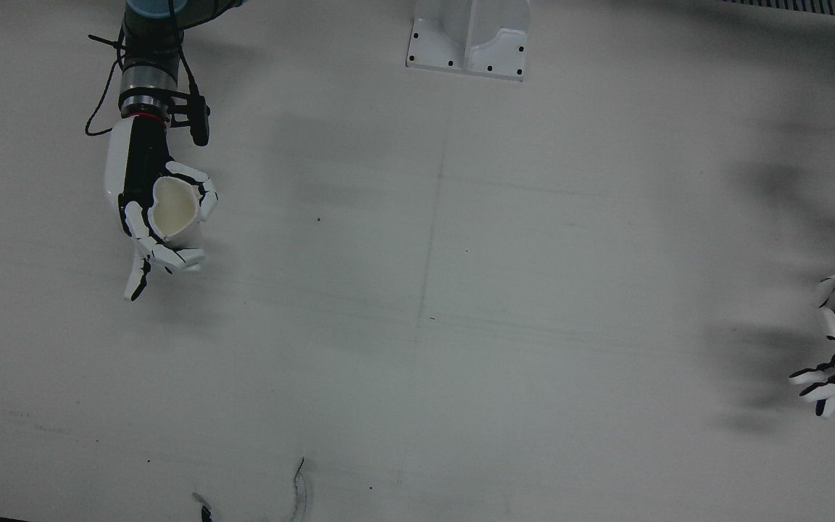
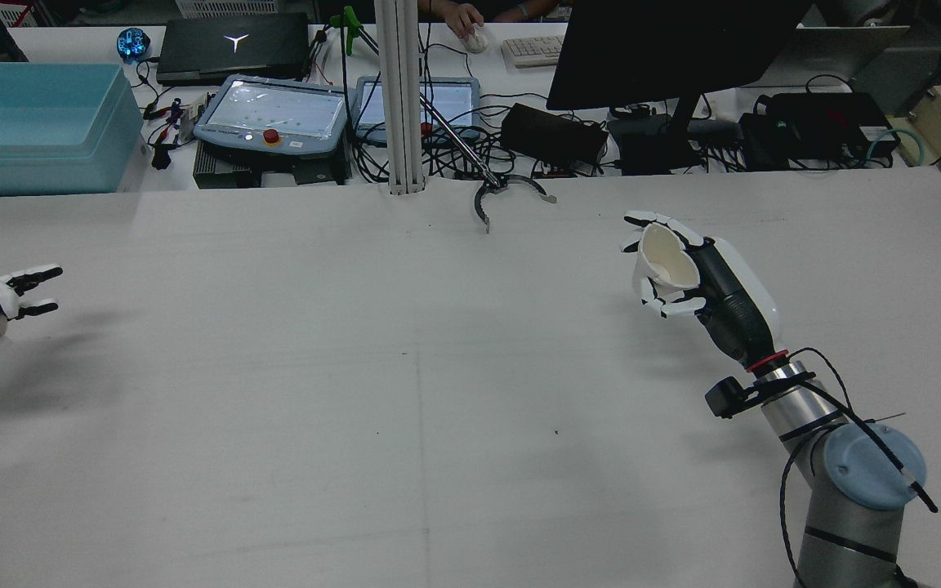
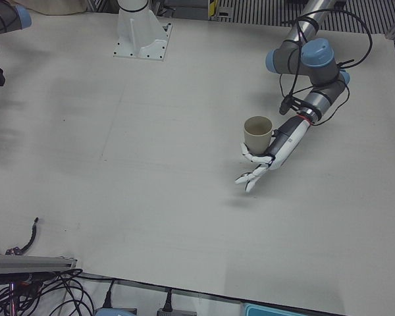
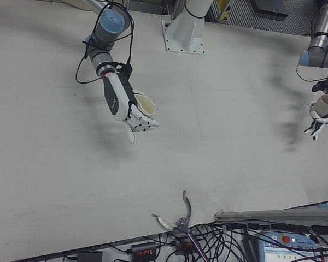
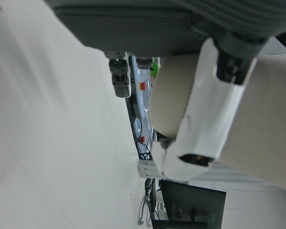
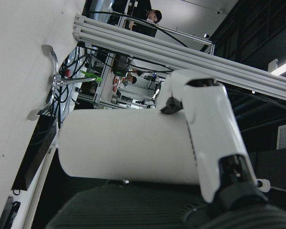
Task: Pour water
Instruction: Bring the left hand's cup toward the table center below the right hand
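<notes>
White cup (image 1: 175, 210) held in right hand (image 1: 153, 217), beige cup (image 3: 257, 133) in left hand (image 3: 266, 158), no labels

White table (image 1: 417, 290); white pedestal (image 1: 470, 40) mounted.

Dim, even overhead light; soft grey shadows on the white table (image 1: 417, 290); hand views reasonably sharp.

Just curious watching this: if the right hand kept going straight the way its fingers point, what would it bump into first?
Nothing nearby, it seems. The right hand, holding a white cup, points across bare table toward the far edge with its cables; depth is uncertain.
</notes>
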You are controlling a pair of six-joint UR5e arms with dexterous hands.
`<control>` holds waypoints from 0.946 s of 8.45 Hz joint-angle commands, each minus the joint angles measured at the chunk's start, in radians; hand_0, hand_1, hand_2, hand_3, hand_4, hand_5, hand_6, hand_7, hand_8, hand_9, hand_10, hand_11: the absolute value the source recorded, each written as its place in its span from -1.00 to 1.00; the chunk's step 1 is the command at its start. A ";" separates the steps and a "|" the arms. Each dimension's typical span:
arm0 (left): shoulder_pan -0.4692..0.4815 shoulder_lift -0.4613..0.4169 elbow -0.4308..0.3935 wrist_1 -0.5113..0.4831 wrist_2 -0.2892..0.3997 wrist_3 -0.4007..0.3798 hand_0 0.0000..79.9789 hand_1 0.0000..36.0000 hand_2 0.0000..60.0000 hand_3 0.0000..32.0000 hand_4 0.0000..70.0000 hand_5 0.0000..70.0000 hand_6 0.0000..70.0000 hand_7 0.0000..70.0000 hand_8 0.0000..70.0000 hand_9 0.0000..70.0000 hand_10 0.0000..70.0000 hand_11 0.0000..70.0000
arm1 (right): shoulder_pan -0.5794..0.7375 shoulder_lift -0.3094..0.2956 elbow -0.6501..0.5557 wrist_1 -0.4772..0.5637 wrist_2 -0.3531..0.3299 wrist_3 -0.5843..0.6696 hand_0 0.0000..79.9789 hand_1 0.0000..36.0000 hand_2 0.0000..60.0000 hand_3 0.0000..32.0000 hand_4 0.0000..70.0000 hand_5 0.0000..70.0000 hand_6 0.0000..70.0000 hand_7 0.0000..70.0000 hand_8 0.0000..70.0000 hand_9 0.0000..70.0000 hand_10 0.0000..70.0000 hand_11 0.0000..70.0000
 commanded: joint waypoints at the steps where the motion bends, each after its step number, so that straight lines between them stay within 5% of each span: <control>1: 0.181 -0.288 -0.002 0.210 -0.007 0.009 1.00 1.00 1.00 -1.00 1.00 1.00 -0.55 -0.66 -0.85 -0.97 -0.69 -0.46 | 0.076 -0.015 0.074 -0.016 -0.004 -0.002 1.00 1.00 0.91 -1.00 -0.41 -0.44 0.03 0.13 -0.25 -0.09 -1.00 -1.00; 5: 0.414 -0.616 0.128 0.322 -0.012 0.030 1.00 1.00 1.00 -1.00 1.00 1.00 -0.55 -0.67 -0.85 -0.97 -0.68 -0.44 | 0.049 -0.008 0.141 -0.037 -0.004 -0.070 1.00 1.00 0.85 -1.00 -0.32 -0.45 0.03 0.10 -0.31 -0.17 -1.00 -1.00; 8: 0.493 -0.727 0.169 0.353 -0.017 0.052 1.00 1.00 1.00 -1.00 1.00 1.00 -0.53 -0.66 -0.84 -0.97 -0.67 -0.43 | 0.053 0.049 0.267 -0.068 -0.154 -0.358 1.00 1.00 0.90 -1.00 -0.23 -0.44 0.12 0.18 -0.36 -0.26 -1.00 -1.00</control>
